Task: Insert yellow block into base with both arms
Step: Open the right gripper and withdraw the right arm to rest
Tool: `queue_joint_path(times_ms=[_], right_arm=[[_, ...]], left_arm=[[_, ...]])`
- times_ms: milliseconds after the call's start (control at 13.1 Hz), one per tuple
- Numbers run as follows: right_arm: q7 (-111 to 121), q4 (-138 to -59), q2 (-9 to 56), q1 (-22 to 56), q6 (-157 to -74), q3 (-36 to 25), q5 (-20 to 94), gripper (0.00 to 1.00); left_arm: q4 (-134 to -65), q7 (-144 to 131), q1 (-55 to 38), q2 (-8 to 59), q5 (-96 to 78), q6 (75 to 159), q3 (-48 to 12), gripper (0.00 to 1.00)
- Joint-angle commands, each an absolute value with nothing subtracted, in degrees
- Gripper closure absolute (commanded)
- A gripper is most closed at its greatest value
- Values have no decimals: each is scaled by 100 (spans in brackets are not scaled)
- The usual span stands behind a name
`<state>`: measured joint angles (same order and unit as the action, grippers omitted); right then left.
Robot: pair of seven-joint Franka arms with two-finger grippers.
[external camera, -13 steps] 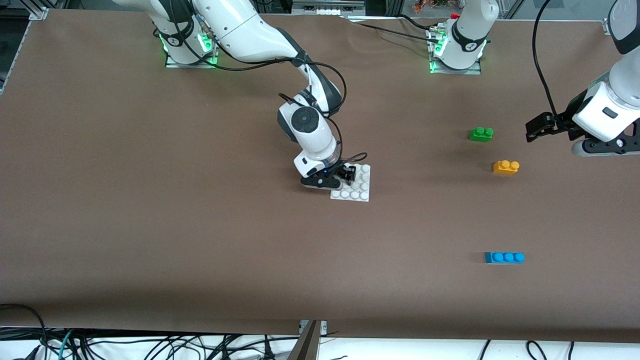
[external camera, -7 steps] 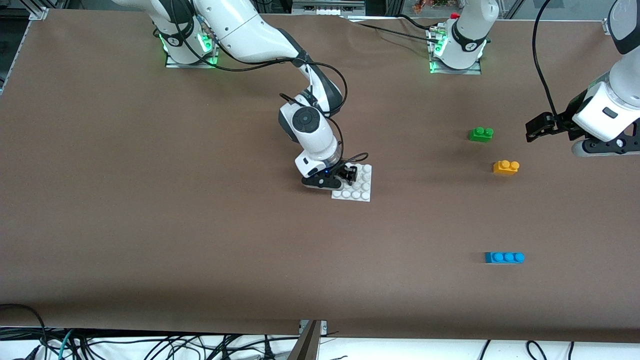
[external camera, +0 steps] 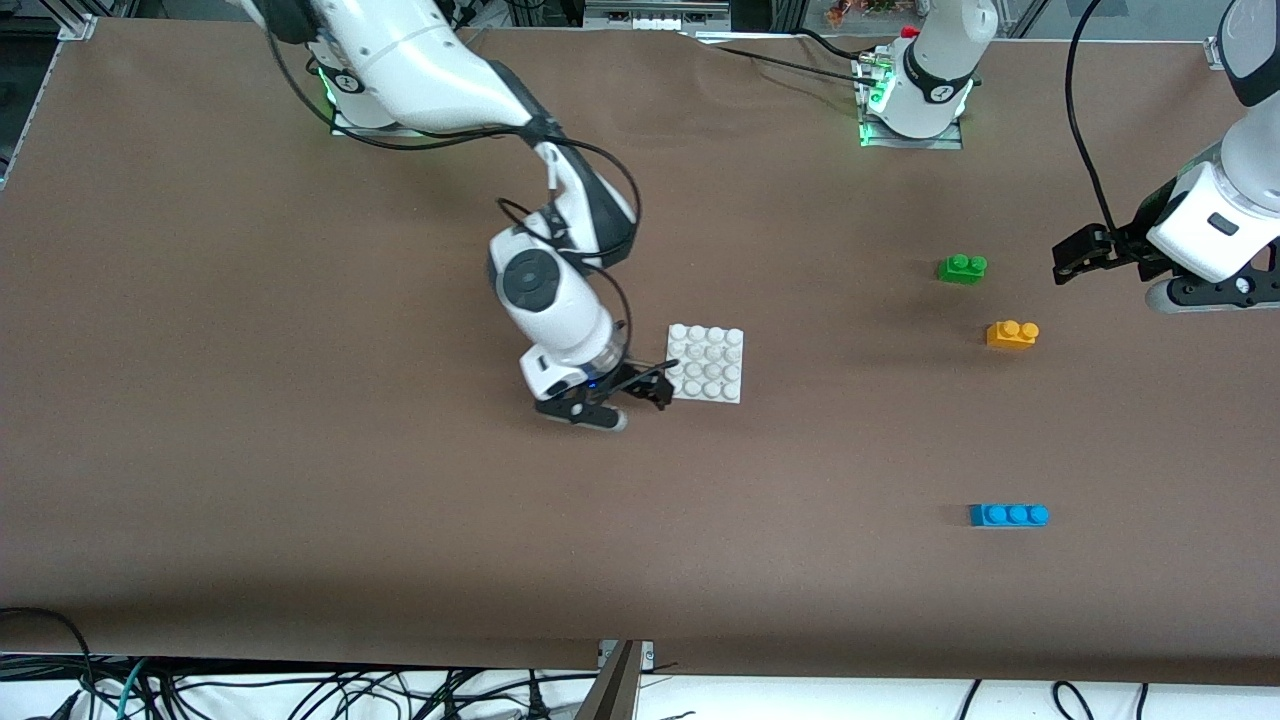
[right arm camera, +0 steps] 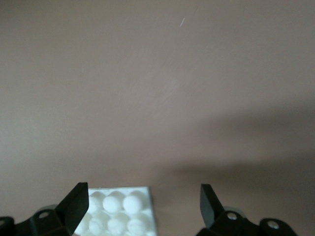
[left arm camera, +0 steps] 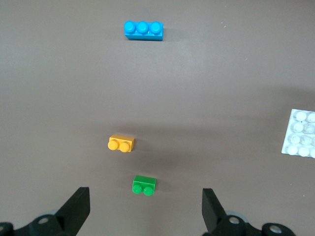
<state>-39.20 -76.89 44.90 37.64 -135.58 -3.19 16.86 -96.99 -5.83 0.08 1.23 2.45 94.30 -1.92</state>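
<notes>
The yellow block [external camera: 1011, 334] lies on the table toward the left arm's end, its two studs up; the left wrist view also shows the yellow block [left arm camera: 121, 143]. The white studded base [external camera: 706, 363] lies flat near the table's middle. My right gripper [external camera: 634, 392] hangs open, low at the base's edge toward the right arm's end, holding nothing. In the right wrist view a corner of the base [right arm camera: 118, 209] shows between the fingers of the right gripper [right arm camera: 142, 194]. My left gripper [external camera: 1072, 258] waits open in the air beside the green brick; its own view shows the left gripper [left arm camera: 145, 196] empty.
A green two-stud brick [external camera: 962, 268] lies just farther from the front camera than the yellow block. A blue three-stud brick [external camera: 1008, 515] lies nearer to that camera. Both show in the left wrist view, green [left arm camera: 144, 185] and blue [left arm camera: 142, 30]. The table is brown.
My right gripper has opened, let go of the base and drawn back off it toward the right arm's end. The base stays flat. The left arm has not moved.
</notes>
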Motion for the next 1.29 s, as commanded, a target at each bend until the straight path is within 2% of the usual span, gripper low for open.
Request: queue_joint_path(times_ms=[0, 152, 305, 457, 685, 990, 1219], right_arm=[[-3071, -8601, 3440, 3149, -13062, -141, 1688, 0], [-2341, -9322, 2737, 2684, -12833, -141, 1679, 0], [-1961, -9658, 2183, 2156, -12238, -149, 1557, 0], [-1811, -9677, 1699, 1821, -11404, -149, 873, 0], [-1190, -9677, 1135, 1206, -10479, -141, 738, 0], [-729, -9668, 678, 432, -9941, 69, 363, 0], [-581, -9624, 431, 308, -9572, 123, 194, 0]], left_arm=[[-9492, -537, 9, 229, 106, 9316, -158, 0], [-9492, -510, 0, 298, 88, 9316, -167, 0], [-9518, -492, 9, 308, 88, 9290, -167, 0], [-9519, -483, -9, 334, 88, 9246, -176, 0], [-9536, -483, 0, 334, 88, 9220, -167, 0], [-9545, -475, 17, 334, 88, 9167, -167, 0], [-9554, -238, 35, 334, 79, 9167, -167, 0]])
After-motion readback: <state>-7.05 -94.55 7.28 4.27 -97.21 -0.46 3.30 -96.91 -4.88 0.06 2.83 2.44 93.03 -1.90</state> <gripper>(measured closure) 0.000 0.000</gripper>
